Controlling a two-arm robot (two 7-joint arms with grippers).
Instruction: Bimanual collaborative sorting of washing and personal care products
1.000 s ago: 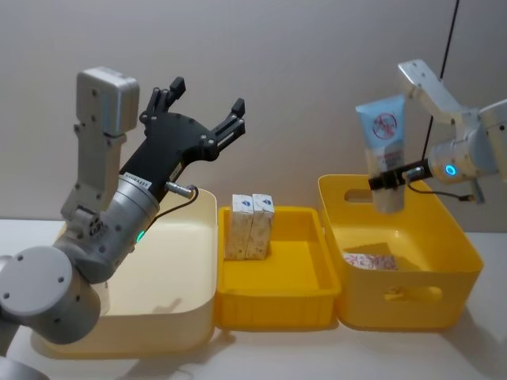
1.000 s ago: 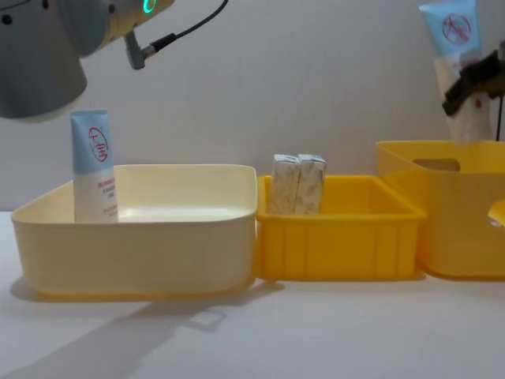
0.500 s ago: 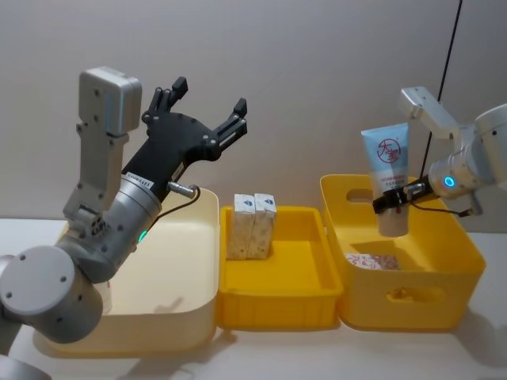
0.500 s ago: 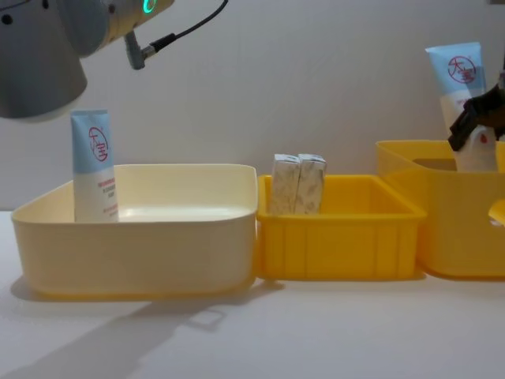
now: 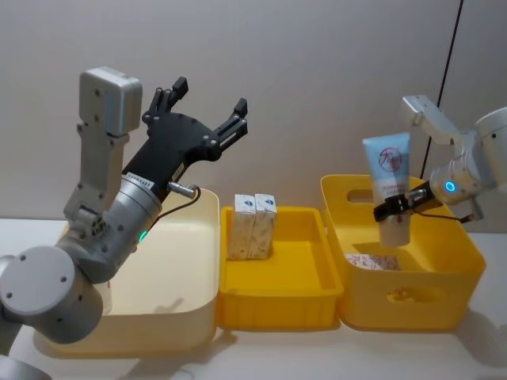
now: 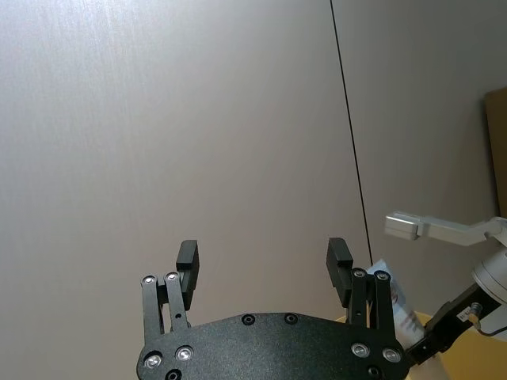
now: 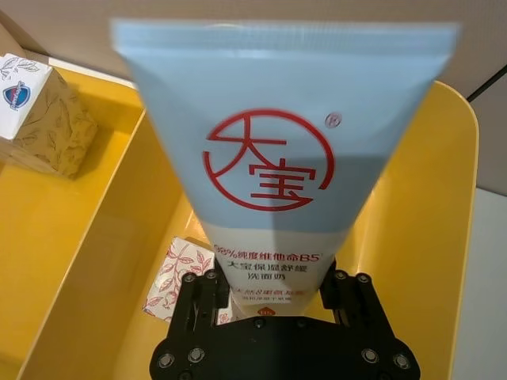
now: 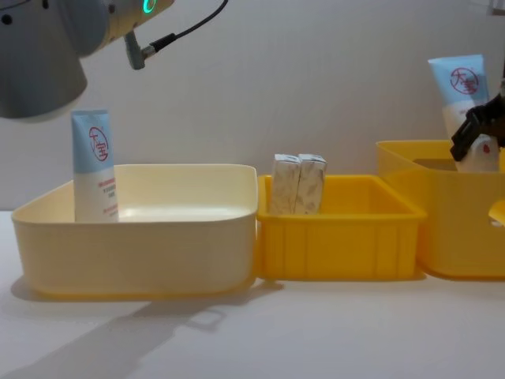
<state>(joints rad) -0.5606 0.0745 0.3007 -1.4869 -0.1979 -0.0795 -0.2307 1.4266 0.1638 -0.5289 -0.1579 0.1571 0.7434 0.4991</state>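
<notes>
On the far left, a tall squeeze tube with a light blue top and white lower body stands upright in the left front part of the wide cream plastic bin. Above that bin the left gripper is raised well clear, its forearm slanting up and to the right, black fingers spread wide and holding nothing.

In the middle, two small upright white cartons with beige-orange print stand touching each other at the far left of the shallow yellow plastic tray.

On the right, the deep yellow plastic bin with handle cut-outs has a flat patterned carton lying on its floor. The right gripper hangs over this bin, its wrist reaching in from the right, jaws opening around the white lower body of a second blue-and-white squeeze tube with a red round logo. That tube is nearly upright, blue end up, its lower end inside the bin's walls.

The step in hand looks like setting this tube down in the deep yellow bin. To do it well, the tube should be lowered into this bin and the jaws opened enough to let it go there.
</notes>
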